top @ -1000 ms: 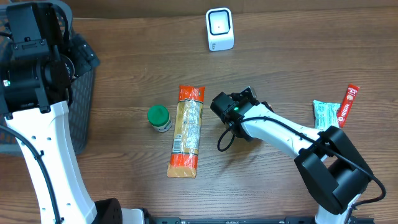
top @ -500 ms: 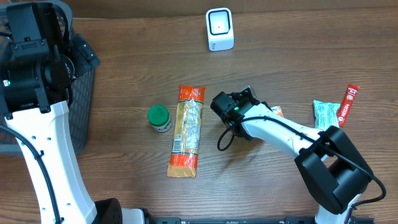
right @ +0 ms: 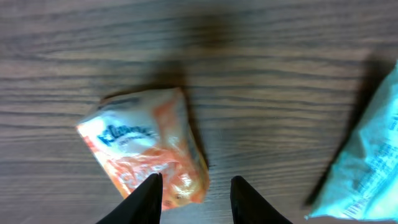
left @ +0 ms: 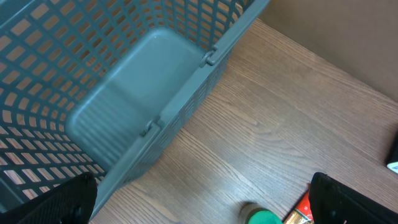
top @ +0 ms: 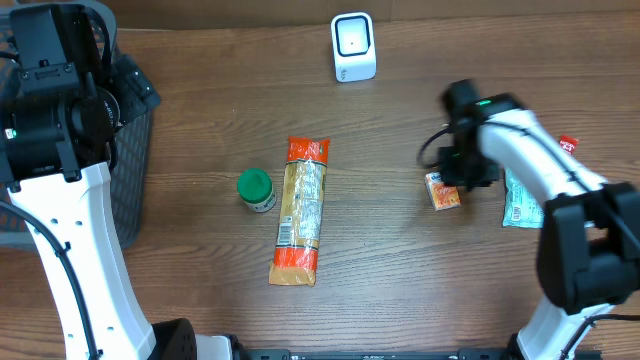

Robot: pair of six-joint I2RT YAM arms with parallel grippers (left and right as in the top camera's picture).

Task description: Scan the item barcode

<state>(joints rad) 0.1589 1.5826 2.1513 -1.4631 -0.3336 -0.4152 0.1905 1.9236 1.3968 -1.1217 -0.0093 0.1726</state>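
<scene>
A white barcode scanner (top: 353, 47) stands at the back of the table. A small orange tissue pack (top: 443, 190) lies flat on the wood right of centre. My right gripper (top: 463, 170) hovers just over it. In the right wrist view the orange tissue pack (right: 146, 146) fills the left middle, and my right gripper (right: 198, 200) stands open, its black fingertips (right: 151, 198) either side of the pack's near corner and gripping nothing. My left gripper (left: 205, 208) is wide open and empty above the basket's edge.
A long orange pasta pack (top: 300, 210) and a green-lidded jar (top: 256, 190) lie left of centre. A teal packet (top: 522, 192) and a red sachet (top: 563, 165) lie at the right. A grey mesh basket (top: 135, 175) stands at the left, under the left arm.
My right arm has swung from the middle of the table to the right and now sits over the orange pack. Its jaws have opened. The left arm has not moved.
</scene>
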